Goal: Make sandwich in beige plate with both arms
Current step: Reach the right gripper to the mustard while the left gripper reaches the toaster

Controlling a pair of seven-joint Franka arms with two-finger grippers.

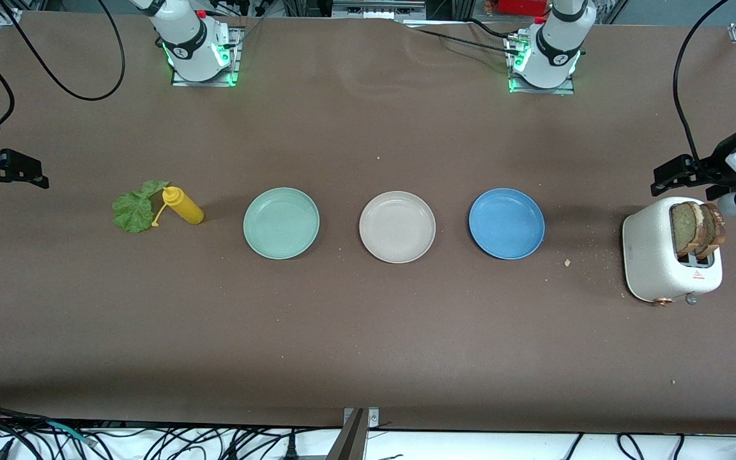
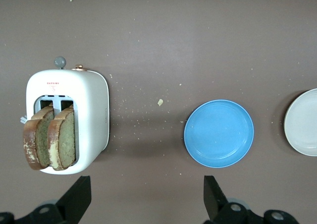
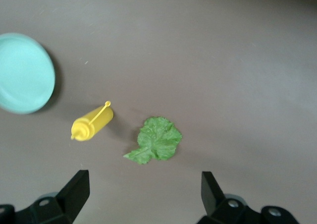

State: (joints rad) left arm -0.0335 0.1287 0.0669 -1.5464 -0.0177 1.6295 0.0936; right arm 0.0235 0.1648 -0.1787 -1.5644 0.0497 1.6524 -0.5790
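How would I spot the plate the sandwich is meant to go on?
Find the row of three round plates across the middle of the brown table. The beige plate is the middle one. A mint-green plate and a blue plate flank it; it alone is pale and colourless.

A robotics laboratory is showing here: two arm bases (image 1: 199, 54) are standing bolted to a brown-covered table (image 1: 368, 332), with aluminium framing and loose cables (image 1: 151, 441) lying along its edges.

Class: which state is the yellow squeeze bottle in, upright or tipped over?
Upright: the yellow squeeze bottle stands on its base on the table, beside the lettuce leaf.
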